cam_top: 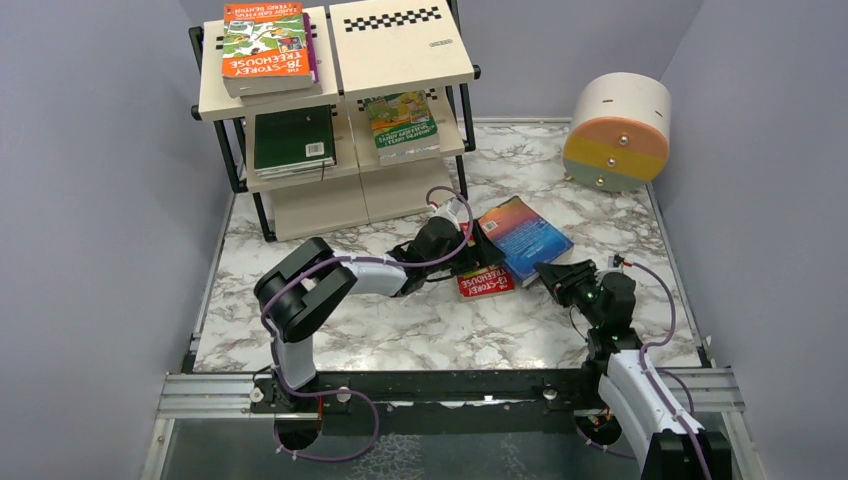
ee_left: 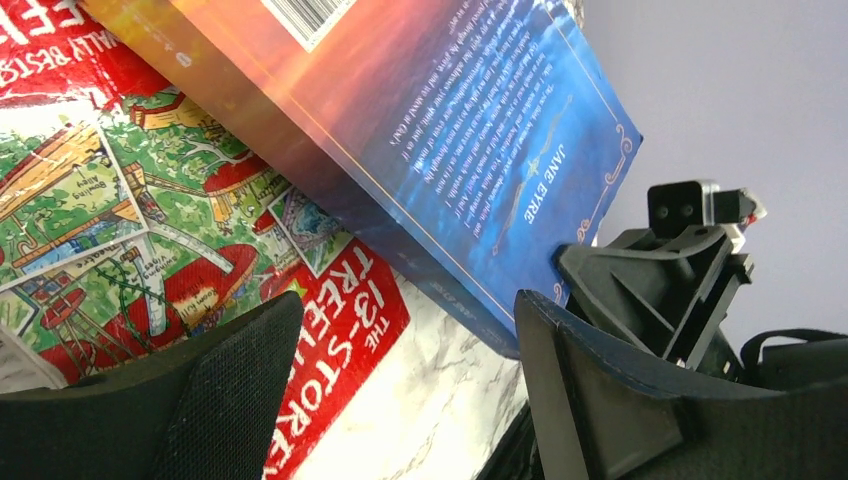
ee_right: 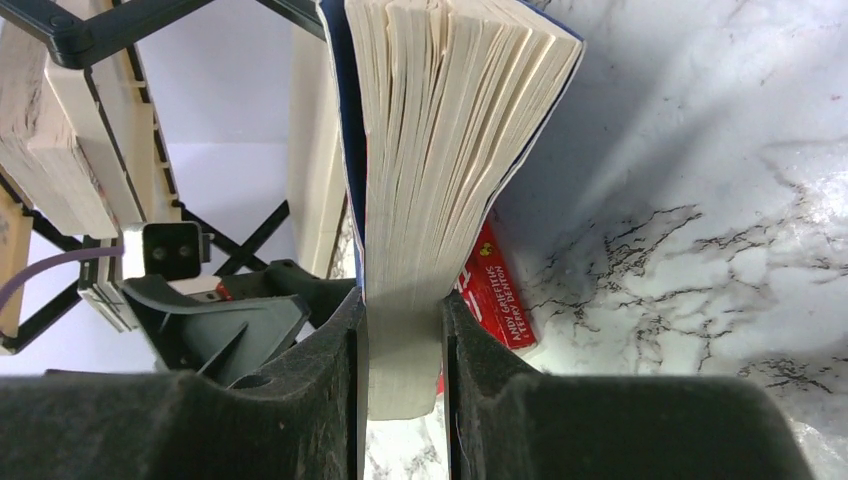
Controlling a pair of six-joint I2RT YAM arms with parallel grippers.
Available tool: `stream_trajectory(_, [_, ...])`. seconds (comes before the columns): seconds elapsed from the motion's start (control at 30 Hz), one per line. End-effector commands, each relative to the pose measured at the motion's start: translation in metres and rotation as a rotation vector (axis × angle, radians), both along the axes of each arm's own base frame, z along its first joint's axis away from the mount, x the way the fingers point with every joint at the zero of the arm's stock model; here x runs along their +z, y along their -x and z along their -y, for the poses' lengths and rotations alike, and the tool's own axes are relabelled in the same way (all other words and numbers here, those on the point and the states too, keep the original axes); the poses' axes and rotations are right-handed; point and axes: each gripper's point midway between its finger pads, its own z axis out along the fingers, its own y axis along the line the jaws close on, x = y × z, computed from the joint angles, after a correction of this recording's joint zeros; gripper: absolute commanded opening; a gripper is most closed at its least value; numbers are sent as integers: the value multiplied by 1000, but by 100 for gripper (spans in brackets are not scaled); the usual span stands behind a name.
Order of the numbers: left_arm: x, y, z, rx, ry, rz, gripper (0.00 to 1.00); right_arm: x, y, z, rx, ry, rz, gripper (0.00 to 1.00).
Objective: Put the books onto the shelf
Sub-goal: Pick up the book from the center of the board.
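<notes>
The right tool [cam_top: 552, 275] is clamped shut on the Jane Eyre paperback [cam_top: 525, 238], a blue-covered book at the middle of the top view; in the right wrist view the two fingers [ee_right: 330, 400] squeeze the fanned page edge [ee_right: 400, 360] near one corner; the book slants across the 13-Storey Treehouse book [cam_top: 486, 283], a red one lying flat on the marble desk [cam_top: 420, 330] just below and left of it; the left tool [cam_top: 462, 262] sits beside both books, jaws spread wide; in the left wrist view its fingers [ee_left: 230, 400] frame the red cover [ee_left: 150, 230], the blue back cover [ee_left: 450, 130] and the right tool [ee_left: 650, 290] pinching that cover's corner; whether the left fingers touch the red book I cannot tell; the shelf [cam_top: 400, 60] stands at the upper left of the top view, well apart from the two books on the desk; a 78-Storey Treehouse book [cam_top: 265, 45] tops a small stack on its left top board, a dark green book [cam_top: 292, 140] lies on the middle board below, and a green cartoon-covered book [cam_top: 403, 125] lies on the middle board to the right; a round beige-and-orange drum [cam_top: 615, 130] rests at the upper right
</notes>
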Motion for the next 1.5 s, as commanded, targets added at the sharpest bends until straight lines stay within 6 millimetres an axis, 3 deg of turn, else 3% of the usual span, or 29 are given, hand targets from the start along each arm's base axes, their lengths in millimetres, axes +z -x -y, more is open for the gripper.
stream_trajectory(0.0, [5,-6,11,30,149,-29,72,19,0,-10,50,-65,85,1])
stream_trajectory(0.17, [-2,-13,7,98,191,-40,71,32,-1,-14,65,-85,116,1])
stream_trajectory(0.33, [3,-20,8,132,250,-38,71,39,-4,-12,63,-65,132,1])
stream_trajectory(0.5, [8,-23,16,123,296,-49,71,38,-3,-16,100,-37,129,1])
stream_trajectory(0.73, [0,-23,21,115,315,-90,71,44,3,-24,172,-17,200,1])
stream_trajectory(0.9, [-6,-28,19,135,334,-118,68,38,11,-30,210,-32,205,1])
stream_trajectory(1.03, [-4,-37,15,164,364,-123,57,38,15,-32,221,-39,210,1])
stream_trajectory(1.1, [-3,-40,12,180,377,-124,46,39,16,-32,224,-41,213,1])
stream_trajectory(1.23, [3,-42,9,197,401,-113,15,43,18,-33,235,-41,215,1])
stream_trajectory(1.33, [8,-41,8,198,415,-110,1,42,19,-34,244,-33,204,1])
stream_trajectory(1.47, [17,-39,5,205,444,-117,0,40,21,-35,255,-22,183,1])
